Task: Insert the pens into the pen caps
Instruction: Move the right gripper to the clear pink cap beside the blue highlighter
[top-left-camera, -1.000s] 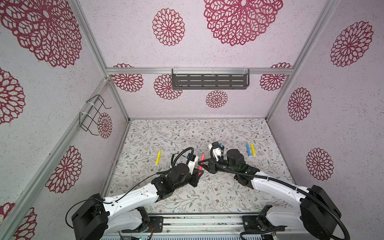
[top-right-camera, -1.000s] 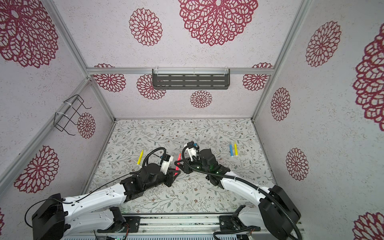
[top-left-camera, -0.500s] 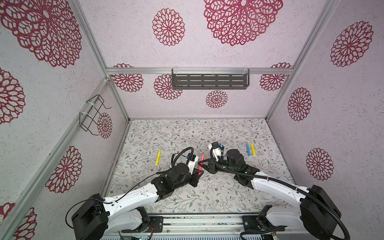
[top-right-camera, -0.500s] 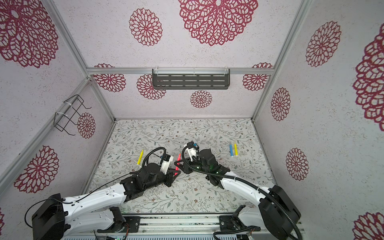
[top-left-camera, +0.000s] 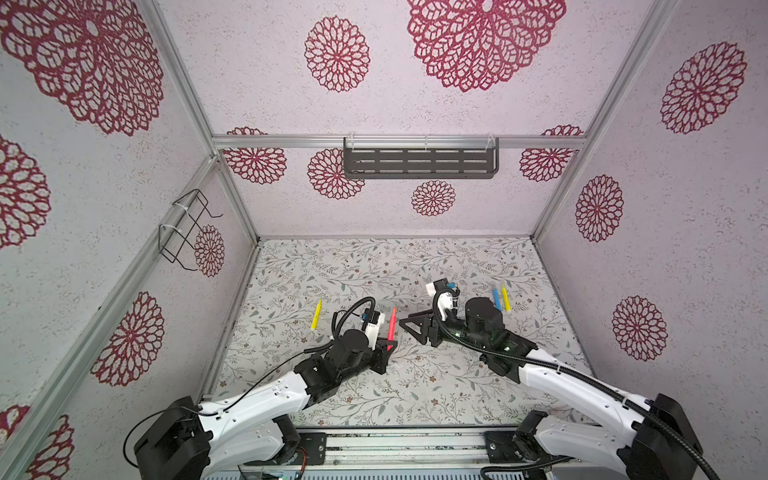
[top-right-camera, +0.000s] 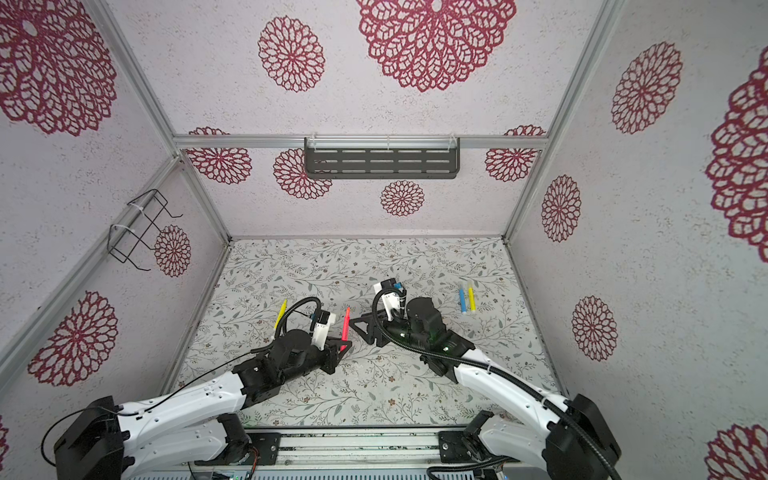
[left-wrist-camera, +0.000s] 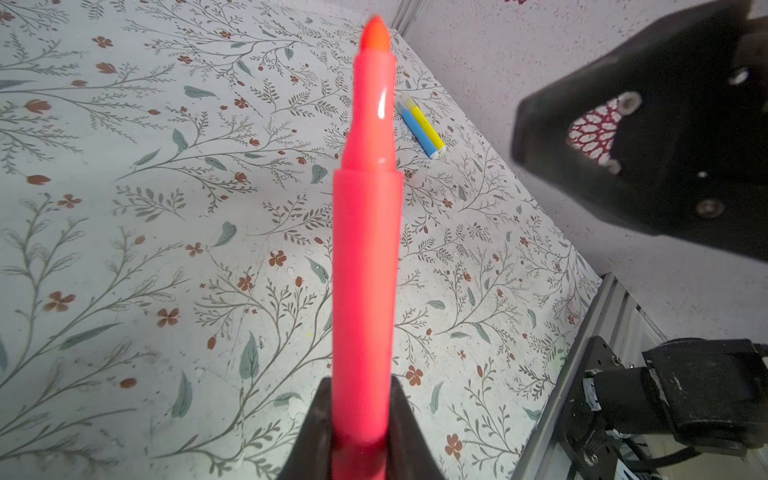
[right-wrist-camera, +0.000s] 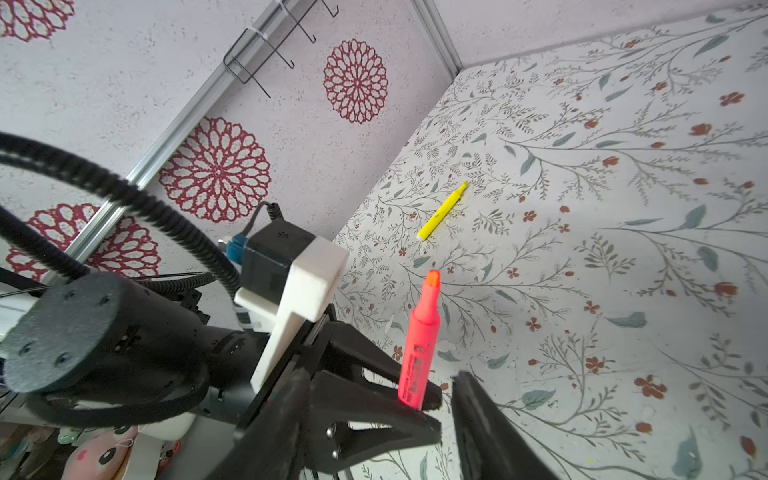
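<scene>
Left fingers (right-wrist-camera: 365, 361): clamped on pink highlighter (right-wrist-camera: 419, 345), tip bare.
Right fingers (right-wrist-camera: 478, 415): apart, empty, just beside its tip.
Progress: no cap on it yet; yellow highlighter (right-wrist-camera: 442, 212), well beyond the left fingers, also uncapped.

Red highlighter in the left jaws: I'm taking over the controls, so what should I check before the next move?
1. Left gripper jaws shut on the red highlighter at its base: ok.
2. Its tip bare, not touching the right gripper: ok.
3. Right gripper jaws open, nothing between them: ok.
4. Red cap in view: not ok, none visible.
5. Yellow highlighter lying on the table, away from both arms: ok.
</scene>
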